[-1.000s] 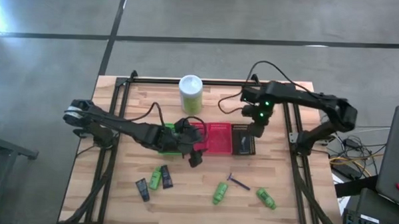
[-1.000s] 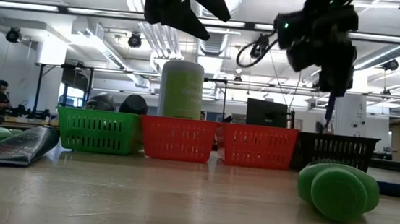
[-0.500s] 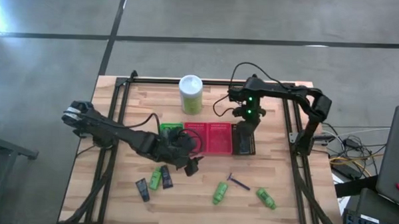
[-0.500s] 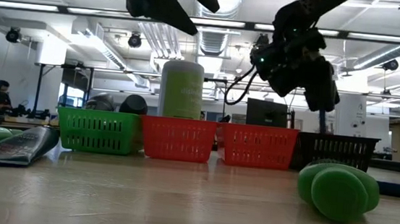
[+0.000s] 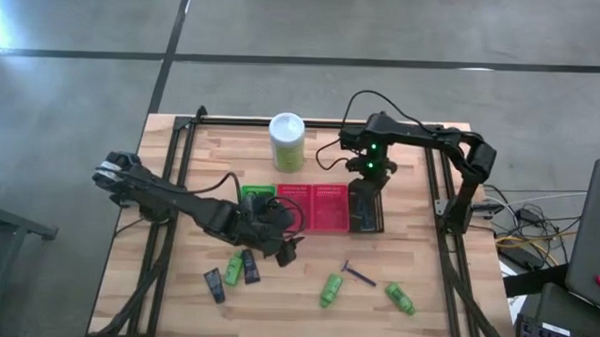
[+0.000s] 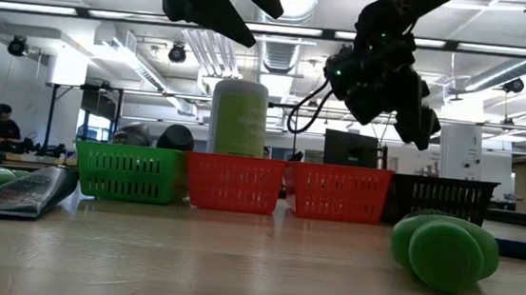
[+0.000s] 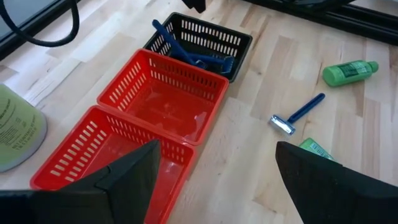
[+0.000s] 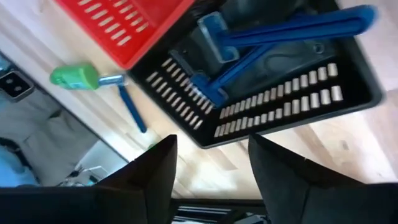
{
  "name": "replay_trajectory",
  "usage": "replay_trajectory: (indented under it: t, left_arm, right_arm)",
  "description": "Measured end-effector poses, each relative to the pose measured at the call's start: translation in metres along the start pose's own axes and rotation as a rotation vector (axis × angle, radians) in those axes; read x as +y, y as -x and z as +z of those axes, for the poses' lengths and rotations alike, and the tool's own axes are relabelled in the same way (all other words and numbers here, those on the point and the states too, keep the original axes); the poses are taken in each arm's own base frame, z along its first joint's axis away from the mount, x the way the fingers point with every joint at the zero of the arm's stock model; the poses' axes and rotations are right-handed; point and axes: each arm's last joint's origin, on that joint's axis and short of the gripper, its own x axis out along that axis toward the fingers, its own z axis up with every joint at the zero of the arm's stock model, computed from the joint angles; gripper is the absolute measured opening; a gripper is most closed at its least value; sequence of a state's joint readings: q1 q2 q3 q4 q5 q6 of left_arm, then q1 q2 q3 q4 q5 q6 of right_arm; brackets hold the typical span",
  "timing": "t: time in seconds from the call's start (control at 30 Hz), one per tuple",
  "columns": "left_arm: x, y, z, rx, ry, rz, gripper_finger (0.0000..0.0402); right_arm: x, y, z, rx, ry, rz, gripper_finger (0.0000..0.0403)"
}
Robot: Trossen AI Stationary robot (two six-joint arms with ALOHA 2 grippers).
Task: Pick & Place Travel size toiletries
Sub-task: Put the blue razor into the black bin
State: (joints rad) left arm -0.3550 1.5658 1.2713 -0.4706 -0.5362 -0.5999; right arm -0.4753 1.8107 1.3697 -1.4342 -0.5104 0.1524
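Directly under the right gripper (image 5: 367, 194) sits the black basket (image 8: 280, 93), and the jaws stand apart with nothing between them; two blue razors (image 8: 273, 37) lie crossed inside that basket, below the fingertips and not touching them. Beside the black basket come two red baskets (image 7: 168, 106) and then a green basket (image 6: 129, 172), all in one row, with the white-and-green canister (image 5: 286, 141) behind the row.

Over on the near side of the row, the left gripper (image 5: 282, 246) hangs wide open and empty, just in front of the red baskets. A loose blue razor (image 7: 297, 114) lies on the table (image 5: 306, 289) in front of the black basket, beyond the left fingertips. Near that razor lie two green tubes (image 5: 331, 289) (image 5: 399, 299). Further from the black basket, in front of the green one, another green tube (image 5: 234, 267) lies between two dark tubes (image 5: 214, 284) (image 5: 250, 266)
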Motion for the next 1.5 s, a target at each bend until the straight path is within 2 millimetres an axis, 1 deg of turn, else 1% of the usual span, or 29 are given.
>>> replay_trajectory:
  t: [0.1,0.2,0.3,0.33,0.4,0.5,0.6,0.73,0.8,0.83,0.93,1.13,1.2,1.33,1.43,1.5]
  left_arm:
    - [-0.001,0.001,-0.001,0.002,-0.002,-0.002,0.0324]
    - [-0.002,0.002,-0.002,0.001,-0.004,-0.006,0.0324]
    - [-0.003,0.002,-0.002,-0.007,-0.003,0.004,0.0323]
    - [-0.003,0.002,-0.002,-0.01,-0.004,0.008,0.0324]
    - [-0.002,0.002,-0.002,-0.015,-0.003,0.016,0.0324]
    - [-0.002,0.002,-0.002,-0.017,-0.009,0.019,0.0323]
    - [-0.002,0.002,-0.002,-0.016,-0.007,0.02,0.0323]
    - [-0.002,0.003,-0.003,-0.011,0.016,0.021,0.0324]
    - [-0.002,0.003,-0.003,-0.011,0.028,0.021,0.0324]
    - [-0.002,0.003,-0.003,-0.011,0.034,0.021,0.0323]
    - [-0.002,0.003,-0.003,-0.012,0.035,0.023,0.0324]
    - [-0.002,0.003,-0.003,-0.013,0.033,0.026,0.0323]
    - [-0.002,0.003,-0.003,-0.009,0.031,0.029,0.0323]
    - [-0.002,0.003,-0.003,-0.009,0.031,0.029,0.0323]
    - [-0.002,0.003,-0.003,-0.009,0.031,0.029,0.0323]
    - [-0.002,0.003,-0.003,-0.009,0.032,0.029,0.0323]
  right_arm:
    - [-0.001,0.001,-0.001,-0.013,0.002,-0.038,0.0204]
    - [0.001,0.009,-0.008,-0.064,0.036,-0.118,0.0207]
    - [0.005,0.023,-0.012,-0.249,0.05,-0.27,0.0204]
    - [0.005,0.027,-0.01,-0.309,0.052,-0.281,0.0201]
    - [0.001,0.03,-0.003,-0.37,0.037,-0.252,0.019]
    - [-0.007,0.022,0.011,-0.378,0.004,-0.231,0.0159]
    - [-0.015,0.01,0.02,-0.342,-0.012,-0.322,0.0114]
    - [-0.023,0.007,0.021,-0.356,-0.024,-0.49,0.005]
    - [-0.023,0.011,0.019,-0.373,-0.023,-0.506,0.0021]
    - [-0.022,0.012,0.018,-0.377,-0.013,-0.498,0.0015]
    - [-0.021,0.01,0.016,-0.362,0.013,-0.437,0.0014]
    - [-0.02,-0.012,0.018,-0.247,0.059,-0.317,0.0009]
    - [-0.014,-0.017,0.017,-0.241,0.096,-0.322,0.0009]
    - [-0.003,-0.016,0.012,-0.255,0.185,-0.334,0.0008]
    - [-0.001,-0.014,0.012,-0.298,0.17,-0.403,0.0008]
    - [0.0,-0.012,0.011,-0.308,0.164,-0.406,0.0008]
